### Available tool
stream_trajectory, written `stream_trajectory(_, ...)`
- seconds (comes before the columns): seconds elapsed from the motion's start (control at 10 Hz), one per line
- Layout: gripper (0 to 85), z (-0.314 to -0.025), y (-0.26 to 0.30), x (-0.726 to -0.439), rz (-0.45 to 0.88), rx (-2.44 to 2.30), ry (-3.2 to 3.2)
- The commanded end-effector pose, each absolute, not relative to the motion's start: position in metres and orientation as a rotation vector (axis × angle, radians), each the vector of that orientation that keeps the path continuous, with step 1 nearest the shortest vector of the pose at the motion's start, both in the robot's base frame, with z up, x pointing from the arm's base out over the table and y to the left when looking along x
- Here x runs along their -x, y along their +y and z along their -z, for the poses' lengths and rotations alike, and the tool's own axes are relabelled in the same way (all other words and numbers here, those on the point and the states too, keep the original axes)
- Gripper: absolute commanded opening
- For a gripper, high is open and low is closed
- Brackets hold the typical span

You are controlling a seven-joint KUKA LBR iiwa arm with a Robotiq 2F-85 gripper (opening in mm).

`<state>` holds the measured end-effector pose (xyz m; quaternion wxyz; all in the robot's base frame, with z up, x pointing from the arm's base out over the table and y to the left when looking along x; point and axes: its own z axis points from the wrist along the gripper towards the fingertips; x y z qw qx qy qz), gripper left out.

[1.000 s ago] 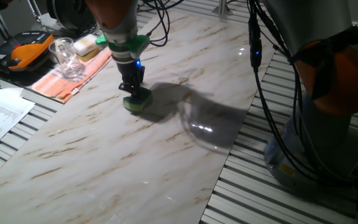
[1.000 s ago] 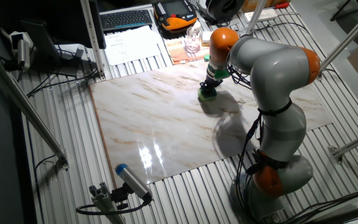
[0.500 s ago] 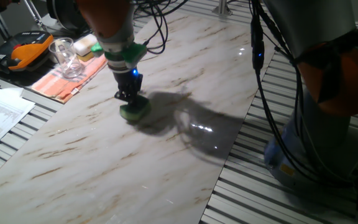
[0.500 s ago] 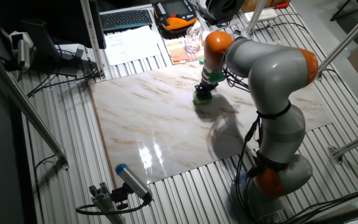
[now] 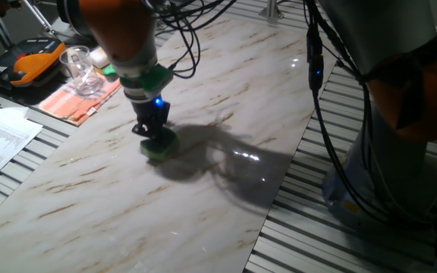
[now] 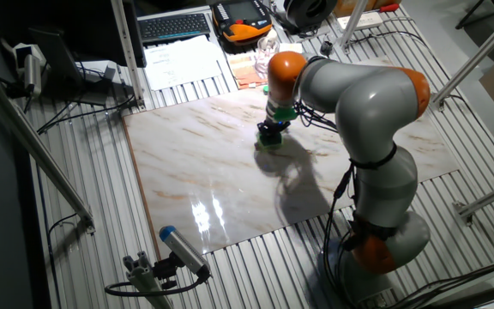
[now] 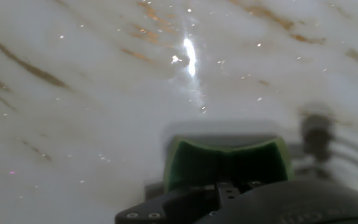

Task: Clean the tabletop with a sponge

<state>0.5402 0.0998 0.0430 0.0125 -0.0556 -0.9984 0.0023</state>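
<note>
One small green sponge (image 5: pixel 158 145), wavy-edged, flat on veined white tabletop (image 5: pixel 226 68).

Hand view's smeared with blur, and the sponge (image 7: pixel 227 163) is half swallowed by the claw (image 7: pixel 229 186) housing. From one fixed view, the claw (image 5: pixel 151 130) fingertips vanish against the sponge (image 5: pixel 159 145). In the other fixed view, the sponge (image 6: pixel 268 142) is tiny but visible.
</note>
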Motion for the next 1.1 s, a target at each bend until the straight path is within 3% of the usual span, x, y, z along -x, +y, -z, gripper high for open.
stream_trajectory(0.0,0.0,-0.042,0.109,-0.537,-0.002,0.188,-3.111)
stream_trajectory(1.0,0.0,-0.037,0.167,-0.527,0.066,0.278,-3.131)
